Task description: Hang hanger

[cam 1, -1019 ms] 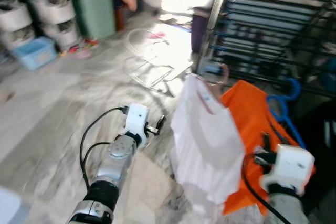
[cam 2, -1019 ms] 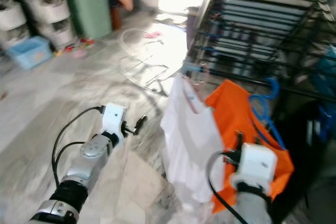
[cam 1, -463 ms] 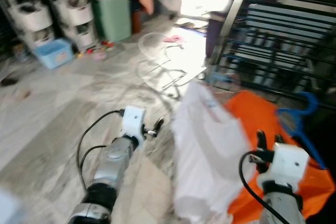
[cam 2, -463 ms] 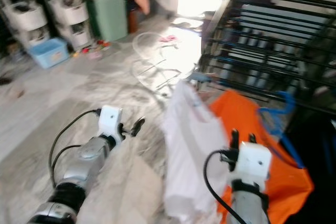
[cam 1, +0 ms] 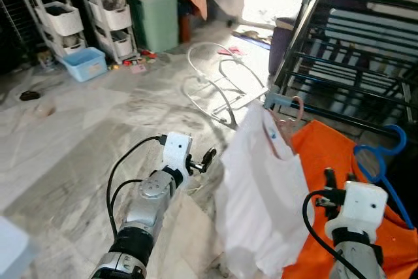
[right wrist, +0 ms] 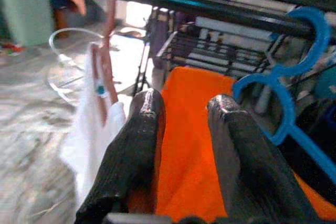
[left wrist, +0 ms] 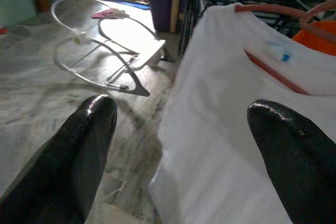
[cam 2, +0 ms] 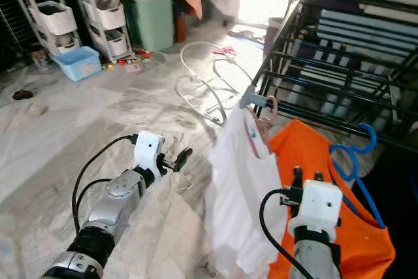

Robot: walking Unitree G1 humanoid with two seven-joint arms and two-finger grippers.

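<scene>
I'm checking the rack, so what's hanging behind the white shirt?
Behind the white shirt an orange garment hangs on a blue hanger from the black drying rack. The shirt covers the orange garment's near edge.

Left gripper (cam 1: 208,159) reaches forward, fingers spread wide; right gripper (cam 2: 307,176) points forward, fingers slightly parted

No readable text; white shirt (cam 1: 261,207) neck label illegible.
</scene>
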